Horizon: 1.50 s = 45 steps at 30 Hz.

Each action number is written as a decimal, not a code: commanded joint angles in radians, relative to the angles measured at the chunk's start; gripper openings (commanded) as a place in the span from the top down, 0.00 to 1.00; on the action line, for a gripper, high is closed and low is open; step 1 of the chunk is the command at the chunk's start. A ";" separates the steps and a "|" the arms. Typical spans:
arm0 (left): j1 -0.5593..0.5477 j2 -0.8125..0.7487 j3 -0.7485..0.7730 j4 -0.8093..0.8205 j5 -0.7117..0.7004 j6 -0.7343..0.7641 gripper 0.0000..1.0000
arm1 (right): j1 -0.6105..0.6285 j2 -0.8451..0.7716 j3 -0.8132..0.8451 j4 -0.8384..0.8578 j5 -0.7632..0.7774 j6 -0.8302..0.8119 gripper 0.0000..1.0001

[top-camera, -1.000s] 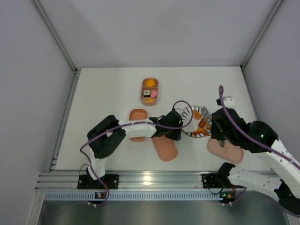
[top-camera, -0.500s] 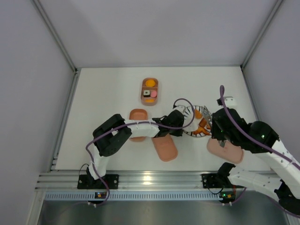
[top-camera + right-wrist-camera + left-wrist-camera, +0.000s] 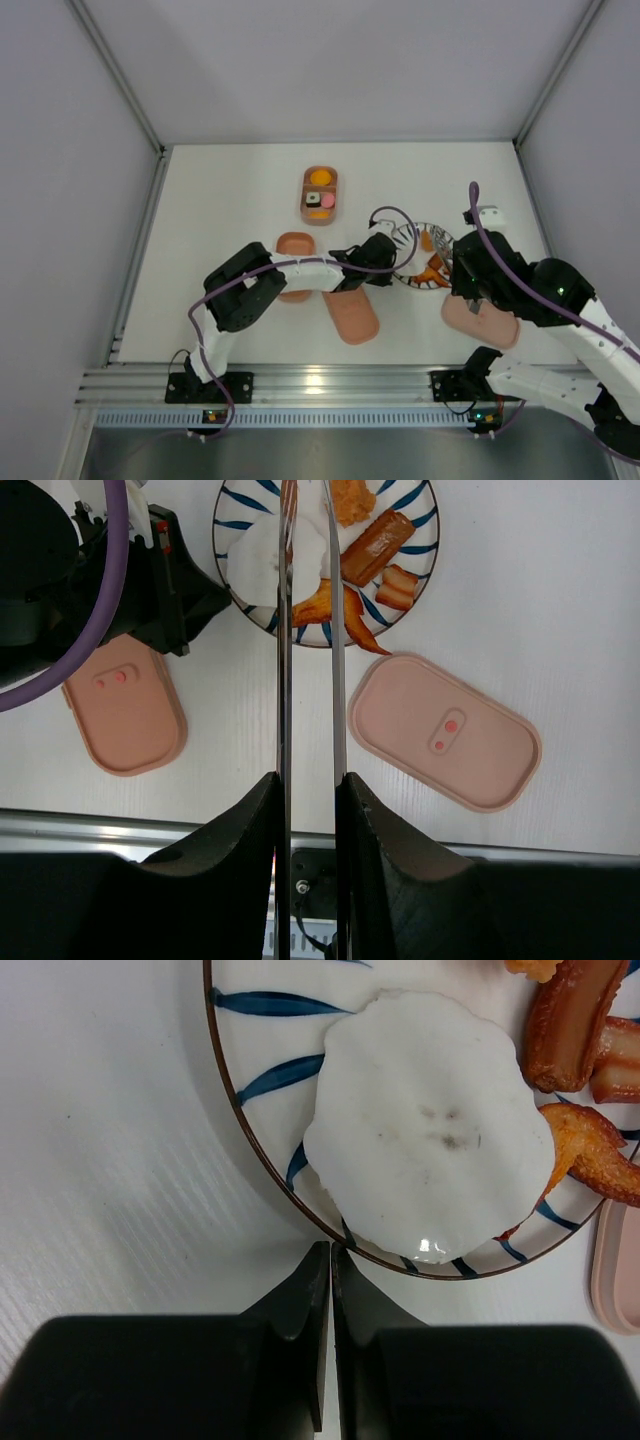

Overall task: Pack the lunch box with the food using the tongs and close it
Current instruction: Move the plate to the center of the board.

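Right wrist shows slim, silvery, two-armed tongs [image 3: 283,680].

Bare table [image 3: 220,200] fills the frame's left and top, broken only by the filled tray [image 3: 306,205] at upper centre; lower centre is crowded: left arm [image 3: 300,270], lid [image 3: 352,318], striped plate [image 3: 404,240].

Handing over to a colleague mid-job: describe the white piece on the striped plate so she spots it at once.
Look between the two arms for the round plate with dark blue radial stripes. The piece lies flat on its left side, by the rim, just beyond the tips of the shut left gripper. It is the only plain white, wavy-edged disc there; its neighbours are brown and orange strips.
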 commanded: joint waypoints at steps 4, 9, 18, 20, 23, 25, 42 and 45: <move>0.029 0.066 0.082 0.019 -0.027 -0.024 0.91 | -0.014 0.003 0.039 -0.176 0.019 0.000 0.69; 0.060 0.096 0.138 0.018 -0.012 -0.032 0.90 | -0.014 0.015 0.037 -0.174 0.026 0.000 0.69; 0.115 0.159 0.262 0.025 0.059 -0.023 0.90 | -0.014 0.038 0.039 -0.174 0.037 -0.004 0.69; 0.118 0.176 0.294 0.027 0.079 -0.012 0.89 | -0.014 0.046 0.042 -0.174 0.042 -0.004 0.69; 0.119 0.207 0.354 0.025 0.096 0.002 0.88 | -0.014 0.052 0.039 -0.173 0.048 -0.005 0.68; 0.123 0.228 0.394 0.022 0.111 0.007 0.87 | -0.016 0.057 0.042 -0.173 0.051 -0.005 0.68; 0.230 0.123 0.442 -0.019 0.088 0.022 0.77 | -0.014 0.187 0.085 -0.173 0.062 -0.073 0.64; 0.247 0.037 0.382 -0.061 0.070 0.040 0.73 | -0.014 0.186 0.070 -0.164 0.040 -0.083 0.63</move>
